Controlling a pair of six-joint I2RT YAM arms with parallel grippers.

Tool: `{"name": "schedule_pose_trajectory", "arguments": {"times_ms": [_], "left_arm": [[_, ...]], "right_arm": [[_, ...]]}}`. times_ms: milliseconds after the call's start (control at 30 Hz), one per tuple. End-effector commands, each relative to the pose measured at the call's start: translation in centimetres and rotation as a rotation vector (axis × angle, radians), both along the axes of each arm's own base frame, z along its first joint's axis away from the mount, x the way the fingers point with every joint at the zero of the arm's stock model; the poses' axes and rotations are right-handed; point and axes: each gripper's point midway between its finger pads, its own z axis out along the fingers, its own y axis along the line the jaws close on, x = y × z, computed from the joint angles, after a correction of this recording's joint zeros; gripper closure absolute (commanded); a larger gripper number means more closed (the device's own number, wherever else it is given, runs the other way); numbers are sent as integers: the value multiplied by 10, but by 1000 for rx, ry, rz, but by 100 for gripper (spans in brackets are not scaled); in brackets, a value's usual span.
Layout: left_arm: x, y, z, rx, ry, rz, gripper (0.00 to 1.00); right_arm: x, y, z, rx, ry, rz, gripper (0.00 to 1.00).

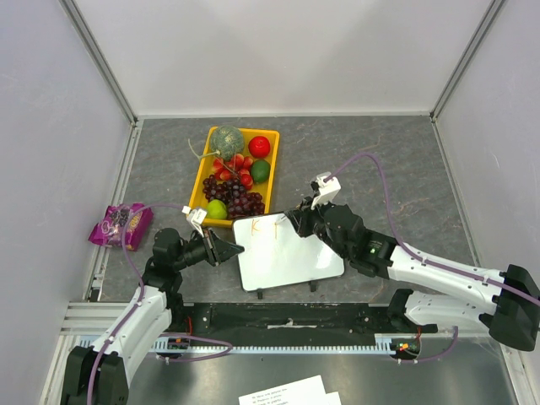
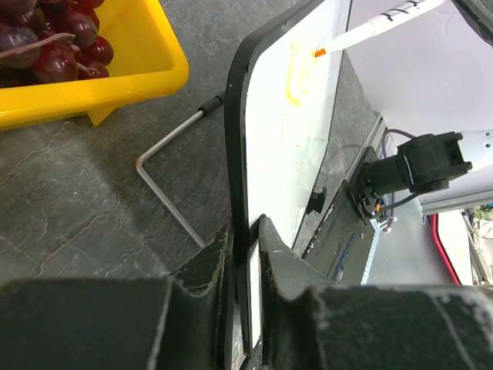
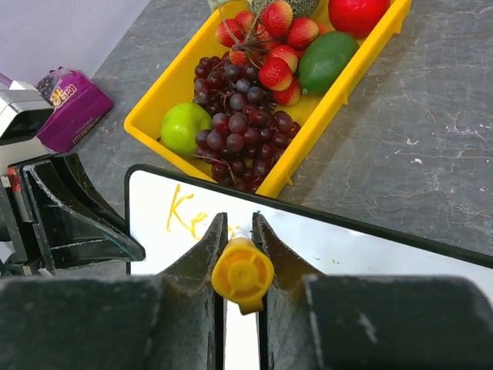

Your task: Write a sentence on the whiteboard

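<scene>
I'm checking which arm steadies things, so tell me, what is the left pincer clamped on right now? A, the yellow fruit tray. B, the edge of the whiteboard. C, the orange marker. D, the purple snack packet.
B: in the left wrist view the left pincer is shut on the dark-framed edge of the whiteboard, while the marker sits in the right pincer.

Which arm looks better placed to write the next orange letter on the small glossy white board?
The right. The right gripper is shut on the white orange-tipped marker, tip at the glossy white whiteboard beside the orange letters. The left gripper only clamps the board's dark-framed edge, steadying it.
</scene>
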Motion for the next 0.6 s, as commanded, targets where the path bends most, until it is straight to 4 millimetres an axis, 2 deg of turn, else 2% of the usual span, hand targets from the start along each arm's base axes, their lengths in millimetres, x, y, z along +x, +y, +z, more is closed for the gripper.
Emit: {"name": "schedule_pose_trajectory", "arguments": {"times_ms": [0, 367, 567], "left_arm": [[5, 1, 5, 15, -67, 3, 98], [5, 1, 5, 16, -67, 6, 98], [5, 1, 5, 16, -67, 4, 98]], "right_arm": [[13, -11, 10, 15, -30, -78, 100], [11, -25, 1, -7, -17, -105, 100], [6, -25, -4, -14, -6, -81, 100]]}}
